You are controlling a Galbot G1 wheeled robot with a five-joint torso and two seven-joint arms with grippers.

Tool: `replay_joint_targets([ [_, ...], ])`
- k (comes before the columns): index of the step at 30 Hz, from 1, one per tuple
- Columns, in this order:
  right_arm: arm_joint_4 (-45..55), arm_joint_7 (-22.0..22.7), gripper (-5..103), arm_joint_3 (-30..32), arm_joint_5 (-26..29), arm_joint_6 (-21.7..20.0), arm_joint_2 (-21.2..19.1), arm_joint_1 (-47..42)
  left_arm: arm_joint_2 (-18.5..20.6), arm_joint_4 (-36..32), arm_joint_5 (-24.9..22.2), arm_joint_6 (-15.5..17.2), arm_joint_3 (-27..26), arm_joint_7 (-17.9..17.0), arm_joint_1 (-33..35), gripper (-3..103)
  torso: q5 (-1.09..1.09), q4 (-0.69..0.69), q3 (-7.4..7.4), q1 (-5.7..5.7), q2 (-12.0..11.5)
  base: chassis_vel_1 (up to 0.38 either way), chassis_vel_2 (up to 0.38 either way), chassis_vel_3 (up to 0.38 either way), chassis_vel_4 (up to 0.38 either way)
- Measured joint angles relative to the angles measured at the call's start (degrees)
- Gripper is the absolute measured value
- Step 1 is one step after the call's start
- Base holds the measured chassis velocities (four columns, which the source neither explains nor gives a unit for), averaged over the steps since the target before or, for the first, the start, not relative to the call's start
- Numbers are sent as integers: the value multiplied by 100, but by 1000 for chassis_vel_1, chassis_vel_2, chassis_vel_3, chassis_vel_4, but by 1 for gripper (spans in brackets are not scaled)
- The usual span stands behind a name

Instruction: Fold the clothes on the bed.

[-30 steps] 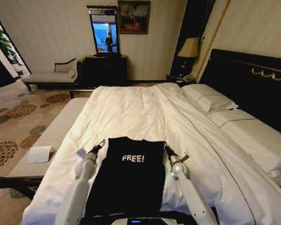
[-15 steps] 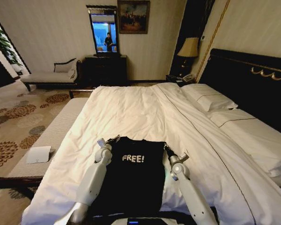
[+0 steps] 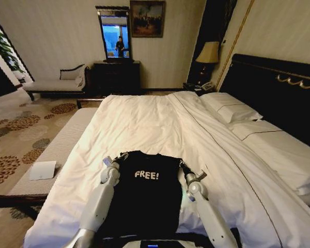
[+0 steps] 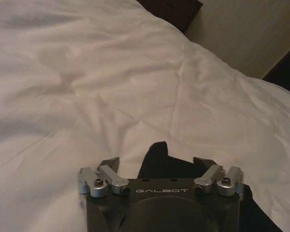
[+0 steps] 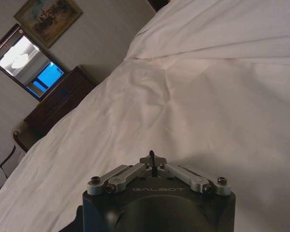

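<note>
The clothes, a black T-shirt [image 3: 144, 199] with white "FREE!" lettering, lie flat at the near end of the white bed [image 3: 144, 119]. My left gripper [image 3: 120, 156] is at the shirt's far left corner. In the left wrist view this gripper [image 4: 157, 162] is open, with a dark corner of the shirt [image 4: 159, 170] lying between its spread fingers. My right gripper [image 3: 182, 164] sits at the shirt's far right corner. The right wrist view shows it [image 5: 152, 163] shut, a small tip of black fabric [image 5: 152, 155] pinched between its fingertips.
White pillows [image 3: 230, 106] lie against the dark headboard [image 3: 279, 88] on the right. A striped bench [image 3: 57, 150] with a white sheet of paper [image 3: 43, 169] runs along the bed's left side. A chaise [image 3: 57, 82], dresser [image 3: 116, 77] and lamp [image 3: 208, 54] stand by the far wall.
My left arm has swung inward from beside the shirt to its far left corner. The right gripper has stayed at the far right corner, and the shirt lies about as before.
</note>
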Motion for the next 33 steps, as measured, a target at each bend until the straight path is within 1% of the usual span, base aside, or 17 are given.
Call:
replay_joint_targets([
  [3, -1, 3, 0, 5, -10, 4, -4, -10, -12, 47, -4, -1, -20, -3, -32, 70, 0, 0, 0, 0, 0, 0, 0, 0, 0],
  [5, -1, 5, 0, 7, -14, 5, -4, -10, -12, 49, -5, -2, -20, -3, -36, 70, 0, 0, 0, 0, 0, 0, 0, 0, 0],
  [7, -4, 17, 0, 8, -19, 7, -11, 1, -13, 69, -8, -2, -20, 7, -48, 59, 0, 0, 0, 0, 0, 0, 0, 0, 0],
  [8, -4, 17, 0, 8, -19, 7, -11, 1, -13, 69, -8, -2, -20, 7, -48, 59, 0, 0, 0, 0, 0, 0, 0, 0, 0],
  [12, -38, 33, 0, -9, -27, 7, -57, 16, -34, 136, -29, -2, -24, 27, -89, 37, 0, 0, 0, 0, 0, 0, 0, 0, 0],
  [13, -38, 33, 0, -9, -27, 7, -57, 16, -34, 136, -29, -2, -24, 27, -89, 37, 0, 0, 0, 0, 0, 0, 0, 0, 0],
  [14, -57, 33, 0, -13, -33, 7, -66, 18, -35, 138, -31, -2, -27, 32, -91, 31, 0, 0, 0, 0, 0, 0, 0, 0, 0],
  [15, -69, 34, 0, -16, -35, 10, -73, 19, -35, 138, -33, -2, -29, 40, -92, 31, 0, 0, 0, 0, 0, 0, 0, 0, 0],
  [17, -76, 36, 0, -17, -35, 20, -79, 16, -32, 137, -41, -15, -31, 70, -92, 21, 0, 0, 0, 0, 0, 0, 0, 0, 0],
  [18, -76, 36, 0, -17, -35, 20, -79, 16, -32, 137, -41, -15, -31, 70, -92, 21, 0, 0, 0, 0, 0, 0, 0, 0, 0],
  [20, -73, 41, 0, -24, -35, 53, -79, 10, -21, 116, -52, -37, -35, 89, -93, 10, 0, 0, 0, 0, 0, 0, 0, 0, 0],
  [21, -73, 41, 0, -24, -35, 53, -79, 10, -21, 116, -52, -37, -35, 89, -93, 10, 0, 0, 0, 0, 0, 0, 0, 0, 0],
  [23, -48, 54, 0, -35, -34, 99, -97, 9, -4, 49, -82, -47, -41, 89, -93, 2, 0, 0, 0, 0, 0, 0, 0, 0, 0],
  [27, 167, 27, 0, -90, 21, 287, -222, 8, 121, -262, -248, -58, -22, 52, -112, 1, 0, 0, 1, 0, 0, 0, 0, 0, 0],
  [30, 715, -275, 0, -222, 60, 641, -669, -7, 424, -737, -578, -58, 103, -7, -283, 1, 2, 0, 0, 0, 0, 0, 0, 0, 0],
  [31, 715, -275, 0, -222, 60, 641, -669, -7, 424, -737, -578, -58, 103, -7, -283, 1, 2, 0, 0, 0, 0, 0, 0, 0, 0],
  [33, 1131, -321, 0, -346, 225, 694, -1156, 21, 654, -1004, -843, -56, 182, -46, -447, 1, 0, -1, 0, 0, 1, 0, 0, 0, 0],
])
